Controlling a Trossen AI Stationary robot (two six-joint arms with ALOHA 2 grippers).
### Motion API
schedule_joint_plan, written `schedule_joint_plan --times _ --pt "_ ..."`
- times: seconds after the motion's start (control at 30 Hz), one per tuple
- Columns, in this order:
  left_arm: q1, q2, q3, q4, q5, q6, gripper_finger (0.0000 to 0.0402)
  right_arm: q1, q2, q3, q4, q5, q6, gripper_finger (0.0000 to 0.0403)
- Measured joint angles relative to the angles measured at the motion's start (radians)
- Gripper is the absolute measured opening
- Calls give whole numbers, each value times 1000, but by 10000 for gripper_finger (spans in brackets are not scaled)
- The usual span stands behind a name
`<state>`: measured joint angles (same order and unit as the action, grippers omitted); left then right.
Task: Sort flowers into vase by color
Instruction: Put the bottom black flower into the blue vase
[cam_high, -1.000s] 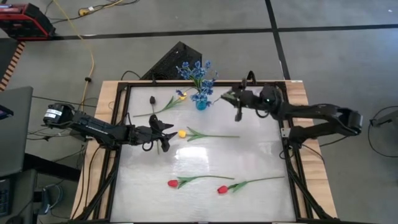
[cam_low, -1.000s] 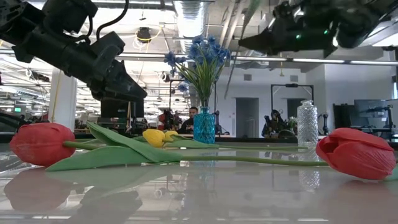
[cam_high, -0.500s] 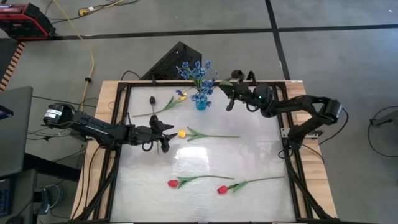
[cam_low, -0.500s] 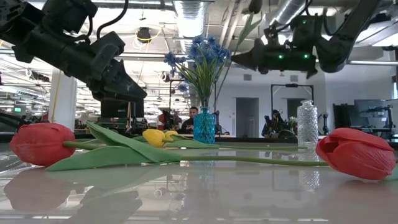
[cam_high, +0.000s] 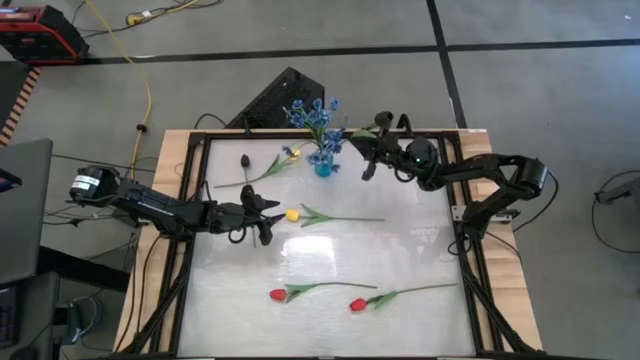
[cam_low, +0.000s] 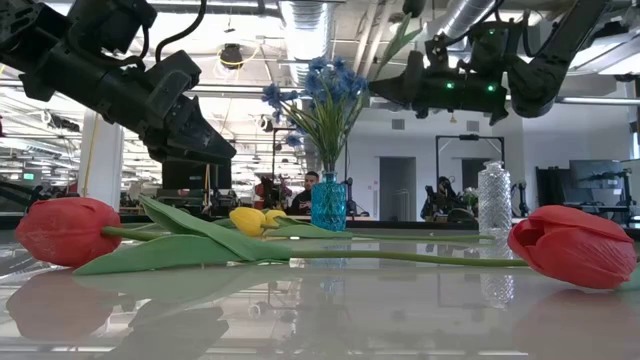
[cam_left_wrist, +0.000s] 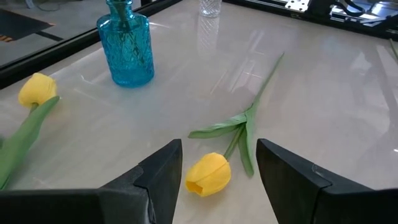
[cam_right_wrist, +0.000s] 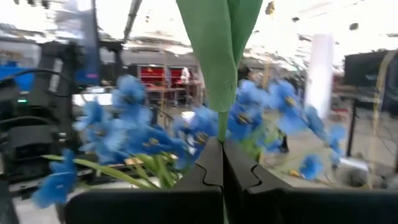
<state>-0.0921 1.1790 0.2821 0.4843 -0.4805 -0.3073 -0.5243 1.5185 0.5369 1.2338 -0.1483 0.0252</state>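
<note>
Green stem (cam_right_wrist: 219, 46), one item: pinched between the pressed-together fingers (cam_right_wrist: 205, 168) of the right gripper (cam_high: 368, 163), rising from the fingertips with its leaf wrapped round it. Its blossom can be made out in the high view, and its colour is dark.

Landmark: blue glass vase (cam_high: 323, 166), at the far middle of the desk (cam_high: 330, 250), already holding the blue sprays (cam_high: 315, 115).

- Held stem: just to the right of the vase and above desk level; the blue blossoms lie straight ahead of the fingers, close in. Long axis runs roughly upright, leaning toward the vase top in the low view.
- Right arm: reaches in from the right side of the desk, forearm near level, wrist turned toward the vase. It is the nearer arm to the vase mouth. Judgement: the coming move turns on bringing the stem's lower end over the narrow neck, which the sprays crowd.
- Left gripper (cam_high: 262, 220): in front of the vase and to its left, fingers (cam_left_wrist: 158, 180) half open, holding nothing. A yellow tulip (cam_left_wrist: 209, 175) lies on the desk between the fingertips, head toward the gripper, stem running away to the right of the vase.
- Left arm: stretched low and flat from the left edge of the desk.
- Second yellow tulip (cam_high: 292, 153): just left of the vase.
- Dark bud (cam_high: 244, 160): farther left of the vase.
- Two red tulips (cam_high: 277, 295) (cam_high: 356, 305): well in front of the vase, near the front of the desk.
- Clear glass vase (cam_low: 493, 199): right of the blue one.
</note>
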Motion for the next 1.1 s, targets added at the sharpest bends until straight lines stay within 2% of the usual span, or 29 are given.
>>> schedule_joint_plan --times 0.23,0.5,0.77,1.1 --pt "0 0 0 0 -2 0 195 0 0 0 -25 45 2 16" --pt "0 0 0 0 -1 -1 195 13 0 31 -36 46 9 16" --pt "0 0 0 0 3 -1 195 34 0 65 -154 71 5 16" --pt "0 0 0 0 4 -1 195 33 0 66 -169 77 32 16"
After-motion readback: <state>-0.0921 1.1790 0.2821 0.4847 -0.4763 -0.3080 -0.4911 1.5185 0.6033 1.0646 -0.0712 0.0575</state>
